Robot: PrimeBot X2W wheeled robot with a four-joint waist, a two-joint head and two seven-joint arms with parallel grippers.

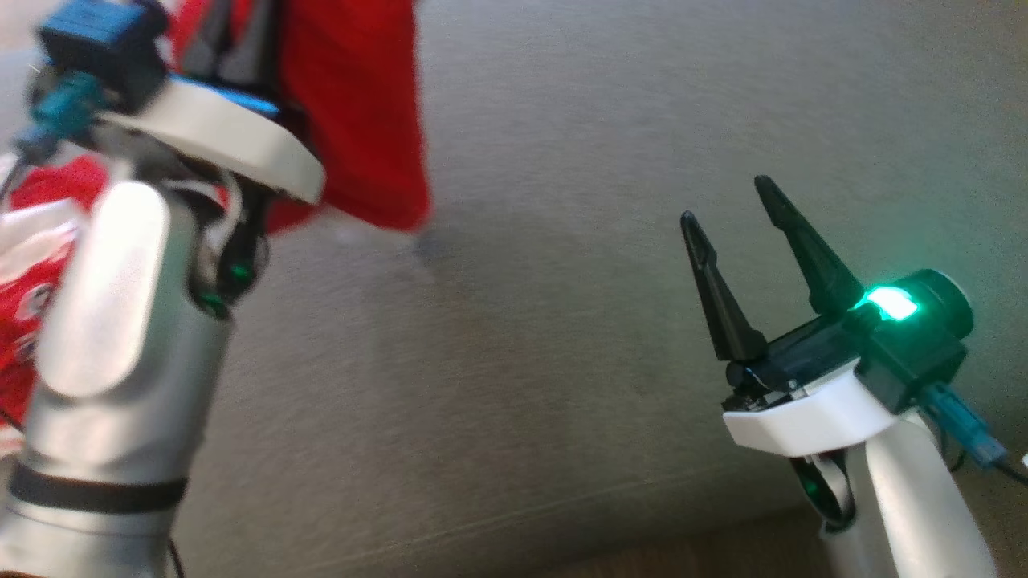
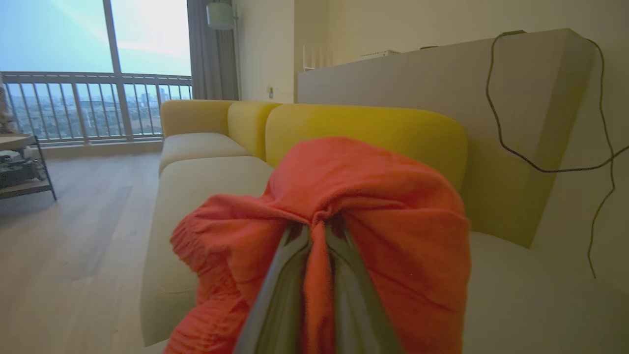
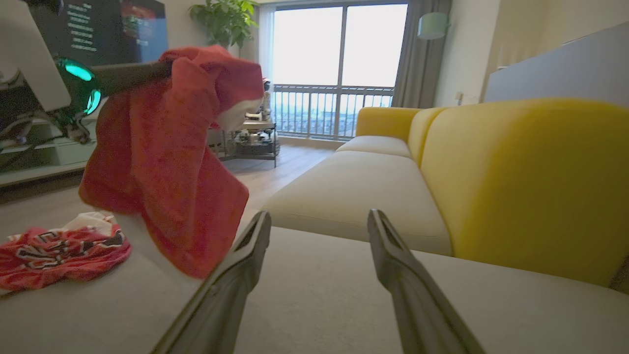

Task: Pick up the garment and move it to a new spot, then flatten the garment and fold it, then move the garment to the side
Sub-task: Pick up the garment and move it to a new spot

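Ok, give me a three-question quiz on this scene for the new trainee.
1. True or false: the right gripper is open and holds nothing.
2. What holds the red garment? A) the left gripper B) a person's hand C) nothing, it lies flat.
3. Fill in: the sofa's backrest is coloured ____.
Key: 1 true; 2 A; 3 yellow.
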